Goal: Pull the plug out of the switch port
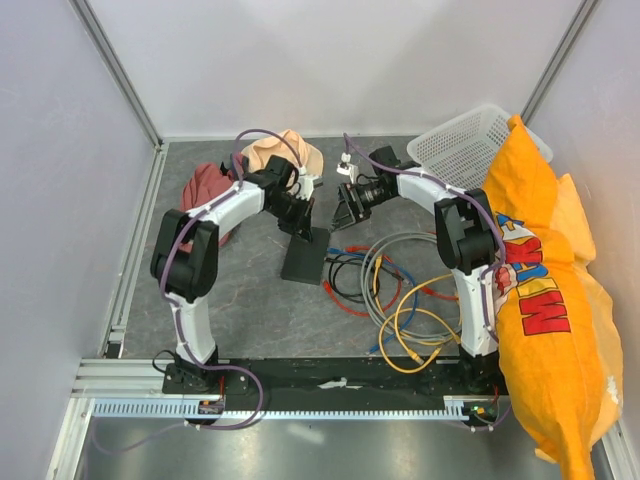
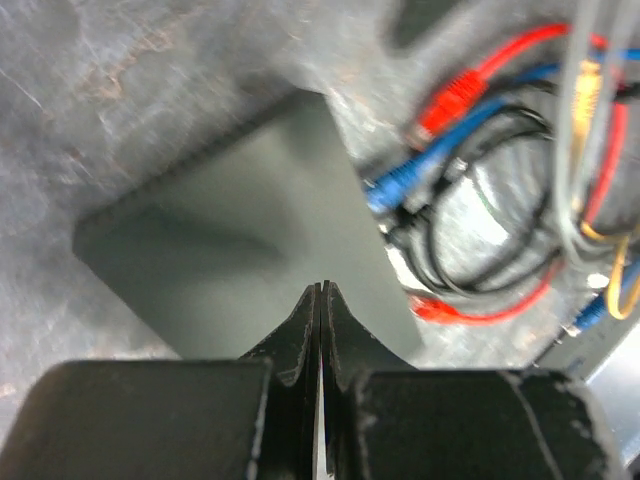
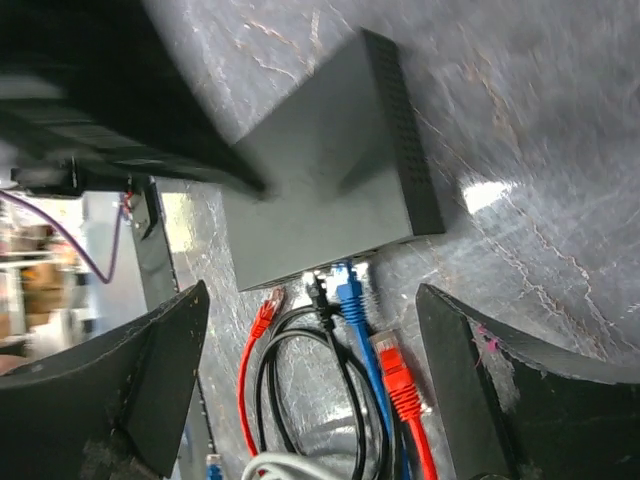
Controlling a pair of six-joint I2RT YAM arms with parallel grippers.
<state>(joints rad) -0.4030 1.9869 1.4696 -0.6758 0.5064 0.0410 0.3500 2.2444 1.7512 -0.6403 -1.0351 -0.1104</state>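
The grey table (image 1: 230, 295) carried the switch (image 1: 305, 262), a thin matte black box lying flat between the arms. The left gripper (image 2: 320, 295), jaws shut, pointed at its top. The right gripper (image 3: 310, 295), jaws wide, was nearer the ports. The blue plug (image 3: 348, 287) sat between them, its length running toward the jaws, with a black plug (image 3: 318, 293) beside it.

The switch (image 1: 305, 255) lies flat on the table (image 1: 230, 290), just under the left gripper (image 2: 321, 290) and ahead of the right gripper (image 3: 310, 288). Cables (image 1: 400, 290) coil beside the switch, below the right gripper; two plugs (image 3: 335, 290) sit at the switch's edge, between that gripper's fingers.
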